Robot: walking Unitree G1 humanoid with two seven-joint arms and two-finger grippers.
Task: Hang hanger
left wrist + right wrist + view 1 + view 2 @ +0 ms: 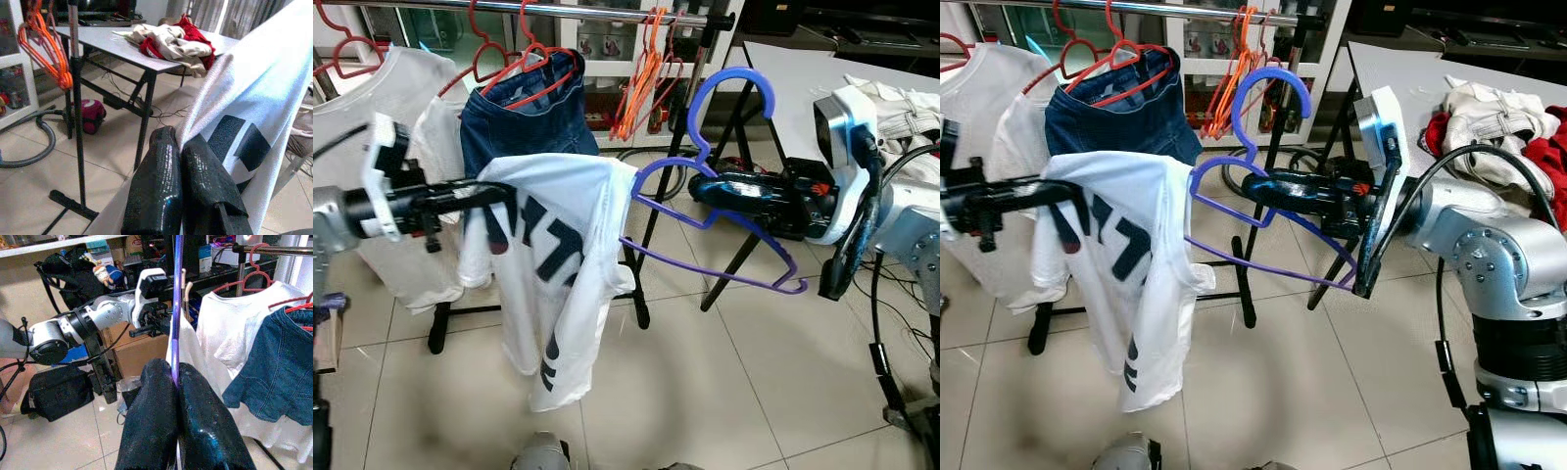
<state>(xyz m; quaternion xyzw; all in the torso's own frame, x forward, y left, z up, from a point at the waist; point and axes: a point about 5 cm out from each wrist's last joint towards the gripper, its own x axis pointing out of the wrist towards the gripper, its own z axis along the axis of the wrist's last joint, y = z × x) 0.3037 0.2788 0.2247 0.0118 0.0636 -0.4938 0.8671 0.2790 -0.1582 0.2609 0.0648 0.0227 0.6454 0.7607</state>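
Note:
A white T-shirt [558,274] with dark lettering hangs in front of the rack. My left gripper [494,194] is shut on its shoulder fabric, and in the left wrist view the cloth [254,112] drapes over the closed black fingers [161,181]. My right gripper [702,188] is shut on a purple hanger [705,269] just under its blue hook [744,83]. The hanger's left arm reaches to the shirt's neck opening. In the right wrist view the thin purple wire [176,298] runs up from between the closed fingers [151,416].
The clothes rail [558,12] runs across the top, carrying blue jeans [524,122] on a red hanger, a white shirt [401,88] and a bunch of orange hangers [641,83]. A table [1410,69] with piled clothes [1489,108] stands at right. Cables lie on the tiled floor.

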